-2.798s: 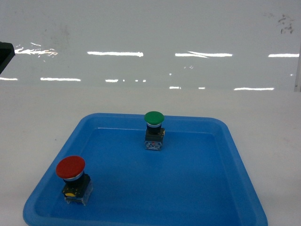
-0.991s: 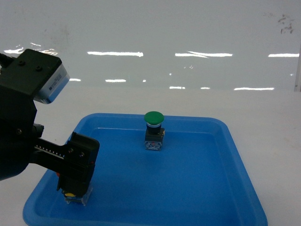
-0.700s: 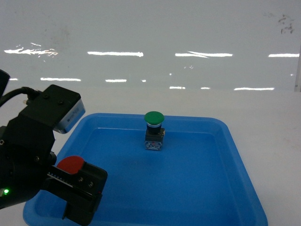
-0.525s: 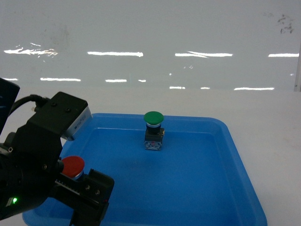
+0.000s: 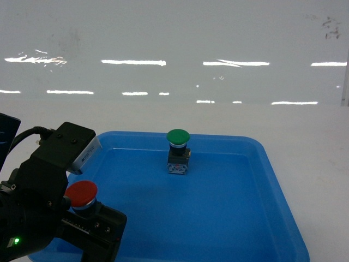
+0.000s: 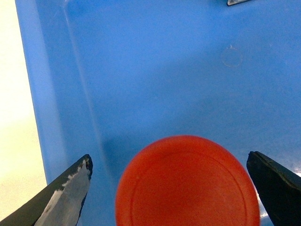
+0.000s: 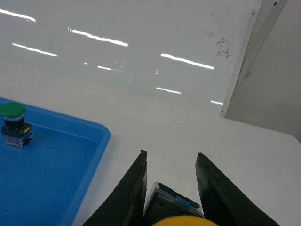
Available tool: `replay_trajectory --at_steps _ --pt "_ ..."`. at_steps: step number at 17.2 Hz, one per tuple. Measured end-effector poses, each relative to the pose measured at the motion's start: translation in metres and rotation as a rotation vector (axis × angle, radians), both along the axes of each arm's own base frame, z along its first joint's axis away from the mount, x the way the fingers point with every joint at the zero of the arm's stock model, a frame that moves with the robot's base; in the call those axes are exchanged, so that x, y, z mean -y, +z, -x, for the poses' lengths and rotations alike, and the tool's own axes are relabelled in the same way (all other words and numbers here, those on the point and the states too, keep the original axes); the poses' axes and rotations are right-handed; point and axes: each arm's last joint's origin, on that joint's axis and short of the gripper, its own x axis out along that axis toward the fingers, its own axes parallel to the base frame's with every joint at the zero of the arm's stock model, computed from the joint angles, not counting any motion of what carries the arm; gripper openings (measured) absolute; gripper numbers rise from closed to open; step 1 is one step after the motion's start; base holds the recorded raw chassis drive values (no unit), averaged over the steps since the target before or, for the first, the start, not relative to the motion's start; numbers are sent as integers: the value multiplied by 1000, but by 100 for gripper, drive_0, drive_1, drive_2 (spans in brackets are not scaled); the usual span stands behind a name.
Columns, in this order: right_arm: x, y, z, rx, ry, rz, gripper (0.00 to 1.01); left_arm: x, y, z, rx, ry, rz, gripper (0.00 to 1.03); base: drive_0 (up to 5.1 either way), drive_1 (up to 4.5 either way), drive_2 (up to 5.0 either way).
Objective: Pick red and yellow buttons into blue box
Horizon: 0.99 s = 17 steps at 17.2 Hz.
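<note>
The red button (image 5: 81, 195) stands in the near left corner of the shallow blue tray (image 5: 272, 180), close to its left rim. The left tool (image 6: 171, 188) is spread wide, one finger on each side of the cap and not touching it. The right tool (image 7: 170, 188) pinches the yellow button (image 7: 181, 214) above the white table (image 7: 244, 165), right of the tray. One green button (image 5: 178, 151) stands near the far rim; the tray's middle and right lie open.
</note>
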Motion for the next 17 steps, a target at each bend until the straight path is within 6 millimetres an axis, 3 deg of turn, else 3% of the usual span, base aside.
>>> replay_trajectory --at_steps 3,5,11,12,17 --pt "0 0 0 0 0 0 29 -2 -4 -5 12 -4 20 98 0 0 0" --pt "0 0 0 0 0 0 29 -6 -7 -9 32 11 25 89 0 0 0" --pt "0 0 0 0 0 0 29 -12 -14 -13 46 36 37 33 0 0 0" --pt "0 0 0 0 -1 1 29 -12 -14 -13 56 38 38 27 0 0 0" --pt "0 0 0 0 0 0 29 -14 -13 -7 80 41 47 26 0 0 0"
